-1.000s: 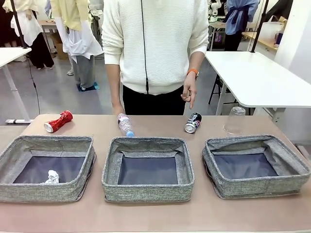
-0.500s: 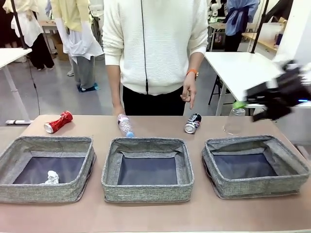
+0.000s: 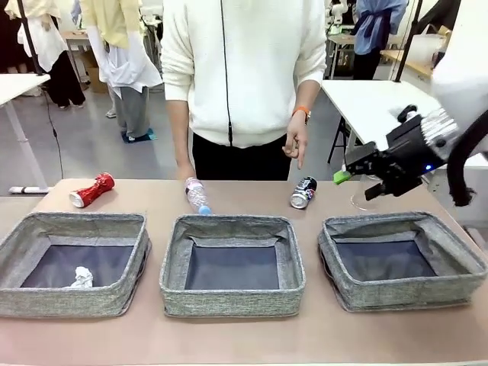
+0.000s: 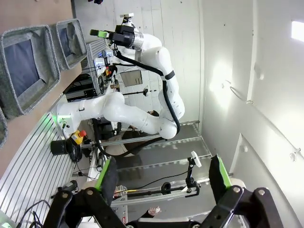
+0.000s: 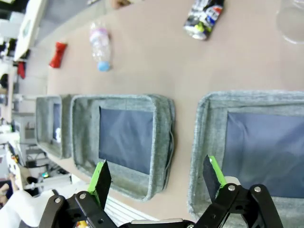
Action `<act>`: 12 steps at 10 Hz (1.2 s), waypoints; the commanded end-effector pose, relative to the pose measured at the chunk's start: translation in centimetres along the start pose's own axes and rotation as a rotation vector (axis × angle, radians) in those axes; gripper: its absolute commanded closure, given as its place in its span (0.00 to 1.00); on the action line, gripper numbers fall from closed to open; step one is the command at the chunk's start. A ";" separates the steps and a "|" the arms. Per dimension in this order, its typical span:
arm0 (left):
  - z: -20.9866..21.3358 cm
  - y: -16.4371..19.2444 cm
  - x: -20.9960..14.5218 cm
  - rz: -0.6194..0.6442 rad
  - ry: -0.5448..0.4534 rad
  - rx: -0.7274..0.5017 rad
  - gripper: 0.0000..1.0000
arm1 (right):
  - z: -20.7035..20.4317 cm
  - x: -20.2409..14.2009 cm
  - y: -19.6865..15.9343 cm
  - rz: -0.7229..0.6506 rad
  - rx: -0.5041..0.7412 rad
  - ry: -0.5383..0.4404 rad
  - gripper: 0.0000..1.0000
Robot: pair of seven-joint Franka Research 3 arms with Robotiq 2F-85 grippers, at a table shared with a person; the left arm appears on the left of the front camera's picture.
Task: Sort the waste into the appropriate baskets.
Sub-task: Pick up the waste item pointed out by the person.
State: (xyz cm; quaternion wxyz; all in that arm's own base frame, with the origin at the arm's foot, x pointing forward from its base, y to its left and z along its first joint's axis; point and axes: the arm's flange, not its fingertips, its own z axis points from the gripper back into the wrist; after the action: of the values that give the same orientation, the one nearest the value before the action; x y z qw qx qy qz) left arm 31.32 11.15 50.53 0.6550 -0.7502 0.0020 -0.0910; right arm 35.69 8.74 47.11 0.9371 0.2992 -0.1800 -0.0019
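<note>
Three grey fabric baskets sit in a row on the counter; the middle basket is the reference here. The left basket sits just left of it and holds the crumpled white paper ball in its near corner. The right basket sits just right of it and shows only its dark lining, as does the middle one. The clear plastic bottle with blue cap lies just behind the middle basket's far left corner, cap toward the rim. The dark blue-white printed can lies on its side behind the far right corner. The crushed red can lies well off to the far left, behind the left basket. The clear plastic cup stands farther right than the printed can, behind the right basket and partly hidden by the right arm. The right pincer hangs in the air up and right of the middle basket, above the right basket's far rim; its jaws are spread wide and grip nothing. The left pincer is also spread wide and empty, and points away from the counter toward a wall. A person's hand hangs behind the middle basket, above the printed can.
</note>
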 end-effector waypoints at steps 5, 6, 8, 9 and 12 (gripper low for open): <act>0.0 -0.3 -0.1 -0.002 -0.004 -0.001 0.00 | -9.1 6.5 2.0 -0.242 -0.333 0.159 0.00; 0.0 -0.3 -0.1 -0.002 -0.004 -0.001 0.00 | -11.9 8.5 2.6 -0.252 -0.322 0.155 0.00; 0.0 -0.3 -0.1 -0.002 -0.004 -0.001 0.00 | -16.6 12.0 2.3 -0.299 -0.410 0.069 0.00; 0.0 -0.3 -0.1 -0.002 -0.004 -0.001 0.00 | -19.6 13.3 2.3 -0.285 -0.352 0.050 0.00; 0.0 -0.3 -0.1 -0.002 -0.004 -0.001 0.00 | -24.7 14.8 0.6 -0.373 -0.443 -0.087 0.00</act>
State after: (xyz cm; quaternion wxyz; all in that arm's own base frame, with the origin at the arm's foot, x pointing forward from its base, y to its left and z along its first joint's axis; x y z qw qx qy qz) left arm 31.33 11.15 50.50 0.6551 -0.7502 0.0020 -0.0904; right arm 57.03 19.95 33.72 0.9611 0.1351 -0.1447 -0.1928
